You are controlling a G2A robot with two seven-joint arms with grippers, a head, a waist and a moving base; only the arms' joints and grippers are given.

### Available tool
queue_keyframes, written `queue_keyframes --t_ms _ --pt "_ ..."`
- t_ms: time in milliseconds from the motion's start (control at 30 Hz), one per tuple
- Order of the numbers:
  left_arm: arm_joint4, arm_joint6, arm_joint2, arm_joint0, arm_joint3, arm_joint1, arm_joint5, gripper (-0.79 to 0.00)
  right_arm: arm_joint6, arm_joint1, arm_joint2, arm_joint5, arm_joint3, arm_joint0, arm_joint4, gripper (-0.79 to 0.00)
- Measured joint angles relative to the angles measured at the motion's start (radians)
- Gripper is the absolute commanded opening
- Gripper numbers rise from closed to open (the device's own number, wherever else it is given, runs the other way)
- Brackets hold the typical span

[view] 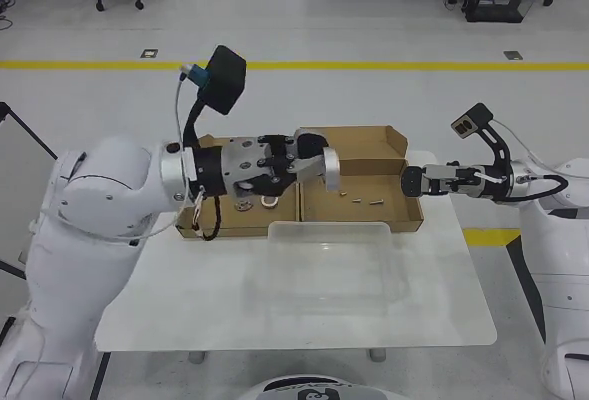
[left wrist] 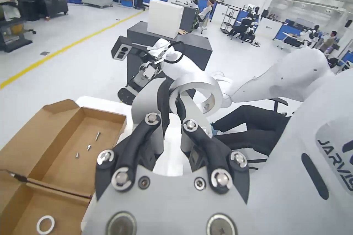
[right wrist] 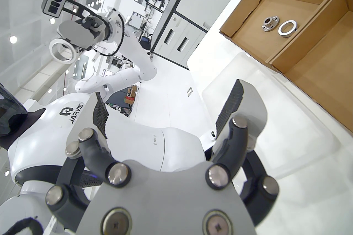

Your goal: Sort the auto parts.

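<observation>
Above the box (view: 354, 140) holding 3 screws (view: 364, 198), the left gripper (left wrist: 172, 98) pinches a wide metal ring (left wrist: 193, 80) between its fingers (left wrist: 143, 109). Just past that box's outer wall, the right gripper (right wrist: 169, 98) hangs with its fingers (right wrist: 234, 101) spread wide.

1. The left gripper (left wrist: 172, 105) clamps a metal ring (left wrist: 193, 83).
2. Three screws (left wrist: 88, 147) lie apart in the open box (left wrist: 59, 106).
3. A washer (left wrist: 46, 224) lies in the nearer box (left wrist: 16, 208).
4. The right gripper (left wrist: 128, 92) sits beyond the ring.
</observation>
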Motion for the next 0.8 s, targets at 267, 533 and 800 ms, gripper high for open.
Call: queue_keyframes --t_ms 267,533,800 --pt "-0.195 0.034 -0.01 0.001 0.027 -0.004 -0.157 -0.785 0.0 0.0 0.0 0.0 0.0 0.0 0.0 0.0" --pt "-0.393 0.021 -0.036 0.049 0.061 -0.001 -0.346 -0.785 0.0 0.0 0.0 0.0 0.0 0.0 0.0 0.0" --pt "-0.657 -0.014 -0.037 0.062 0.122 -0.001 -0.506 -0.785 0.0 0.0 0.0 0.0 0.0 0.0 0.0 0.0"
